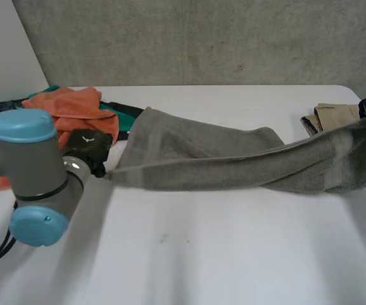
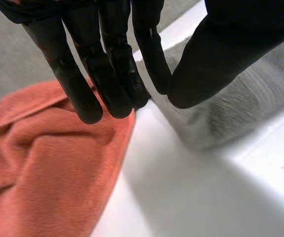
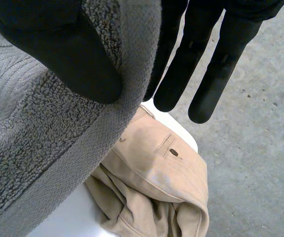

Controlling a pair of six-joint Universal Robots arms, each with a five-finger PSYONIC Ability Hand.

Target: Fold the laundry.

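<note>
Two hands on one cloth here: the grey towel (image 1: 234, 159) is strung lengthwise between them across the white table (image 1: 202, 254), twisted and sagging a little through its middle, and I can't tell whether its lower edge touches the tabletop. On my left wrist view the left hand (image 2: 107, 59) has its fingertips (image 2: 137, 91) closed against the thumb (image 2: 216, 59), nipping the towel's corner between them. From the head view there's a small pale mark on the back of that hand, too small for me to read. Over on the right wrist view the right hand (image 3: 191, 64) has the towel's hemmed end caught between its thumb (image 3: 58, 49) on the near face and straight fingers (image 3: 221, 74) behind it, a firm pinch. Just beside the left hand lies a rumpled orange cloth (image 1: 68, 108), with a green cloth (image 1: 124, 117) poking out from under it. Below the right hand, at the table's corner, sits a crumpled beige garment (image 3: 157, 187) showing a pocket with a small button (image 3: 173, 152).
</note>
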